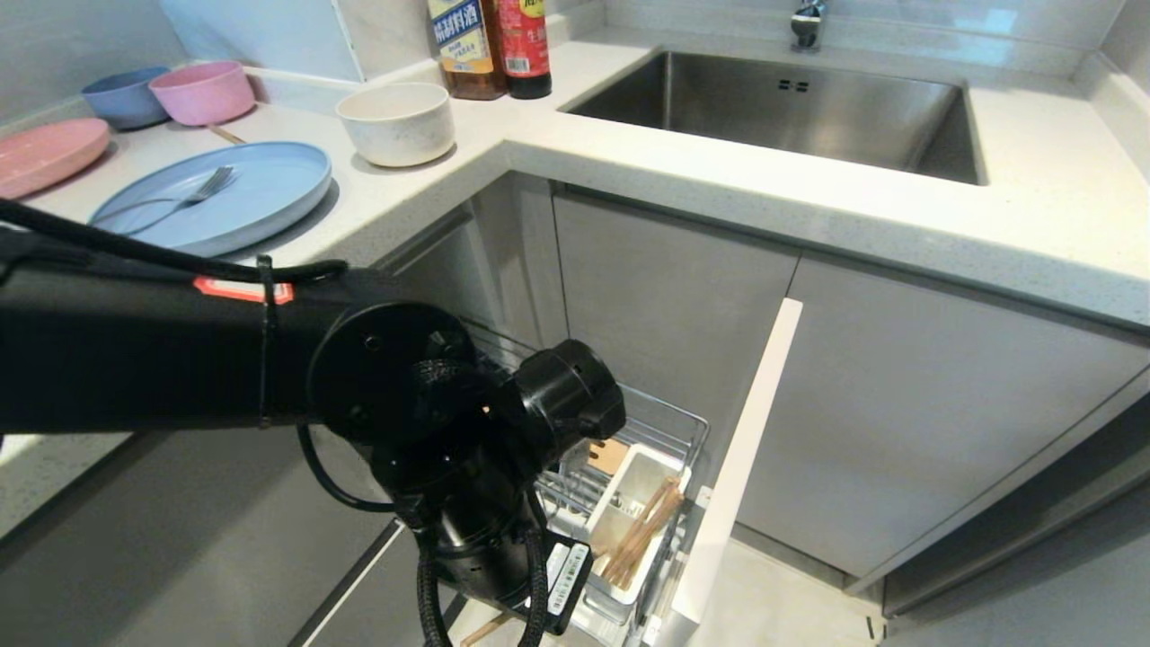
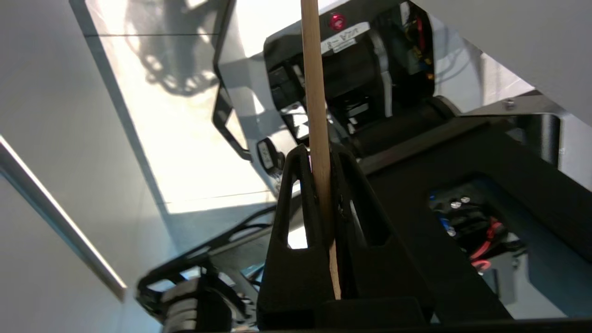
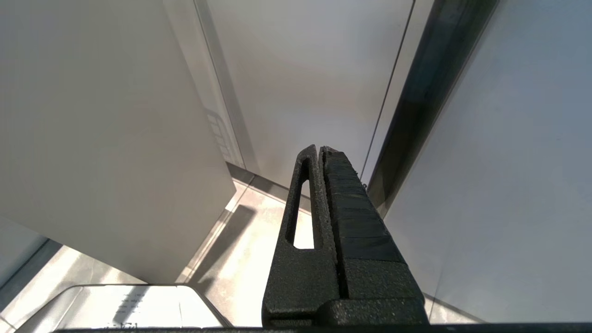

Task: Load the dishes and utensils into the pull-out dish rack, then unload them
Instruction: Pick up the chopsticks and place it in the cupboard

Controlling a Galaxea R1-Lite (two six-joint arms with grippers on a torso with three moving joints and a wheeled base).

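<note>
One chopstick (image 2: 317, 115), a slim rod of pale wood, is pinched between the closed fingers of the left claw (image 2: 323, 159), which hangs low at about 6 o'clock in the head view, beside the pulled-out dish rack (image 1: 669, 422). More chopsticks (image 1: 640, 535) lean in the rack's white utensil cup (image 1: 620, 503), at about 5 o'clock. On the worktop (image 1: 809, 216), at about 10 o'clock, the pale blue plate (image 1: 260, 193) lies flat with the grey fork (image 1: 184, 199) resting across it; the cream bowl (image 1: 396, 121) stands upright just beyond, at about 11 o'clock. This reads as a utensil step at the cup, loading or unloading being unclear. The next move calls for keeping the stick steady and clear of the chrome wires. The right claw (image 3: 321, 152) is parked, fingers pressed together on nothing.
</note>
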